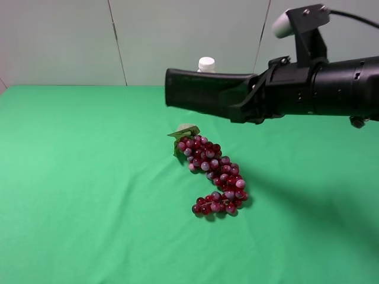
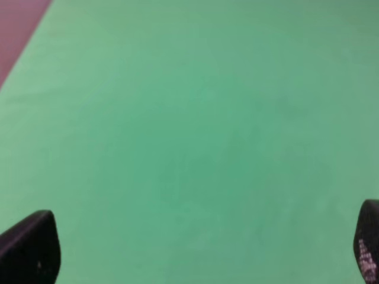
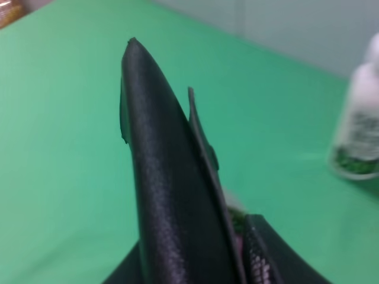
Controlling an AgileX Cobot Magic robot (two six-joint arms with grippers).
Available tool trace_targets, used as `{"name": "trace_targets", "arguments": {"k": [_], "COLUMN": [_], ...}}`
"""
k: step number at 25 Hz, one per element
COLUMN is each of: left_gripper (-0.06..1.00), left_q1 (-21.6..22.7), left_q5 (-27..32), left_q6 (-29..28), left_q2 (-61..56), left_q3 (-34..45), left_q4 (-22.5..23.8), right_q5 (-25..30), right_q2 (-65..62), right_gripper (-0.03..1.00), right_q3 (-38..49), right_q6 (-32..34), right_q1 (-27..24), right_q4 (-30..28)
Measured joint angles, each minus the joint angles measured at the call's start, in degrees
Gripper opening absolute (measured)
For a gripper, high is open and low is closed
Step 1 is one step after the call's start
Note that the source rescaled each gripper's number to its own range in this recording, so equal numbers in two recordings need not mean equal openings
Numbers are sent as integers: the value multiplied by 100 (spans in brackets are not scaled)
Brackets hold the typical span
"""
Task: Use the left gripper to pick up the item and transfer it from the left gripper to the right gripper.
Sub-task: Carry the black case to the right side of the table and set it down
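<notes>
The item, a long matte black soft case (image 1: 198, 92), hangs level in the air above the far end of the grape bunch. My right gripper (image 1: 240, 105) is shut on its right end, and the ribbed black arm reaches in from the right. In the right wrist view the case (image 3: 166, 165) sticks out from between the jaws of my right gripper (image 3: 195, 266). My left gripper (image 2: 198, 251) is open and empty over bare green cloth. Only its two fingertips (image 2: 29, 248) show, and the exterior high view does not show it.
A bunch of red-purple grapes (image 1: 214, 174) with a green leaf lies on the green cloth (image 1: 83, 189) at the middle. A white bottle (image 1: 206, 64) with a green label (image 3: 355, 163) stands at the back, behind the case. The cloth's left edge meets a reddish floor (image 2: 18, 29).
</notes>
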Motion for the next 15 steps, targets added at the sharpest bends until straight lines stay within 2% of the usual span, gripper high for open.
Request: {"name": "trace_targets", "arguments": {"k": [9,12,15], "left_gripper": [100,100,100], "left_q1": [36,36,36], "left_q5": [0,0,0], "left_q6": [0,0,0], "left_q2": [0,0,0], "left_q3": [0,0,0], "left_q4": [0,0,0], "right_q5": [-1875,-2311,-2471], "right_q2": [-217,-221,-221], "right_gripper": [0,0,0], "right_q3": [68,201,351], "right_q6": [21,21,21], "right_q1": [0,0,-25], "right_q4": [0,113,343]}}
